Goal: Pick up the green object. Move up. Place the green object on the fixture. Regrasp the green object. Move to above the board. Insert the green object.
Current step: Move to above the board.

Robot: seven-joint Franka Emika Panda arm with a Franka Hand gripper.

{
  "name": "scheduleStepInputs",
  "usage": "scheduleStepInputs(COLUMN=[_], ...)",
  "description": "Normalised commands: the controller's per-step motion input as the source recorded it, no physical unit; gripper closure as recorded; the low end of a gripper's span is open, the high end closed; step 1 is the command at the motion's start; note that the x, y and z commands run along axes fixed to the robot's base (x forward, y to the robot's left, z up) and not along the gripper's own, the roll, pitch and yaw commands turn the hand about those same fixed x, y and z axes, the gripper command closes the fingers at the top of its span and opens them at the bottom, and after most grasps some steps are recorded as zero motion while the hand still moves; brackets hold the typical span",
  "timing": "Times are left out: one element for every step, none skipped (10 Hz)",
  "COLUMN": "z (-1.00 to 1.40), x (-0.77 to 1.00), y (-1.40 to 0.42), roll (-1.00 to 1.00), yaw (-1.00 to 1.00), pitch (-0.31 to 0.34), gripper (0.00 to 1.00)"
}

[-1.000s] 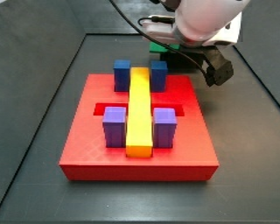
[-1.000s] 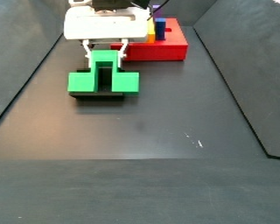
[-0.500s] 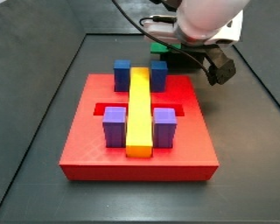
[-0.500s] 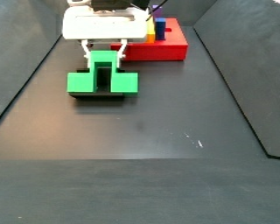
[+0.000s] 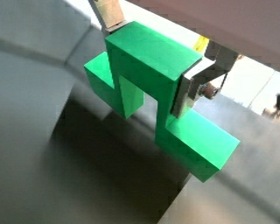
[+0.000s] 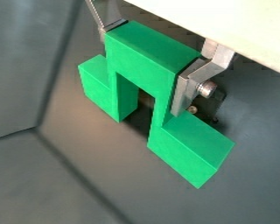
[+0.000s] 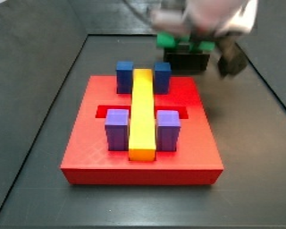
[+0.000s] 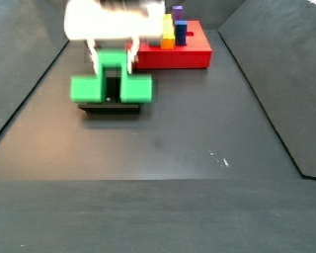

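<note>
The green object (image 8: 88,89) is a bright green bridge-shaped piece held above the dark fixture (image 8: 112,107), close to the red board (image 8: 188,57). My gripper (image 8: 112,65) lifts it from above. In both wrist views the silver fingers (image 5: 192,86) (image 6: 189,87) press flat against the two sides of the raised middle block, so the gripper (image 5: 149,57) (image 6: 149,59) is shut on the green object (image 5: 195,144) (image 6: 189,157). In a side view the arm is blurred and hides most of the green object (image 7: 170,40) above the fixture (image 7: 188,63).
The red board (image 7: 97,152) carries blue blocks (image 7: 125,73), purple blocks (image 7: 115,130) and a long yellow bar (image 7: 143,112). Dark sloping walls (image 8: 29,89) bound the black floor (image 8: 174,168) on both sides.
The arm now shows motion blur, and its white body sits slightly higher in the frame. The green object is lifted off the fixture between the fingers.
</note>
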Motion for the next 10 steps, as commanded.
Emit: scheduleStepInputs(z=[1.40, 1.40, 1.40, 1.40, 1.40, 1.00, 0.46, 0.19, 0.27, 0.28], x=[-0.05, -0.06, -0.04, -0.05, -0.05, -0.04, 0.00, 0.02, -0.84, -0.86], y=[-0.01, 0.01, -0.01, -0.02, 0.00, -0.01, 0.00, -0.01, -1.40, -1.40], roll=[-0.02, -0.01, 0.00, 0.00, 0.00, -0.01, 0.00, 0.00, -1.00, -1.00], yaw=[0.04, 0.04, 0.01, 0.00, -0.01, -0.01, -0.01, -0.01, 0.05, 0.05], pitch=[-0.014, -0.039, -0.012, -0.006, -0.006, 0.012, 0.030, 0.048, 0.114, 0.110], gripper=[1.00, 1.00, 1.00, 1.00, 1.00, 1.00, 1.00, 1.00, 1.00, 1.00])
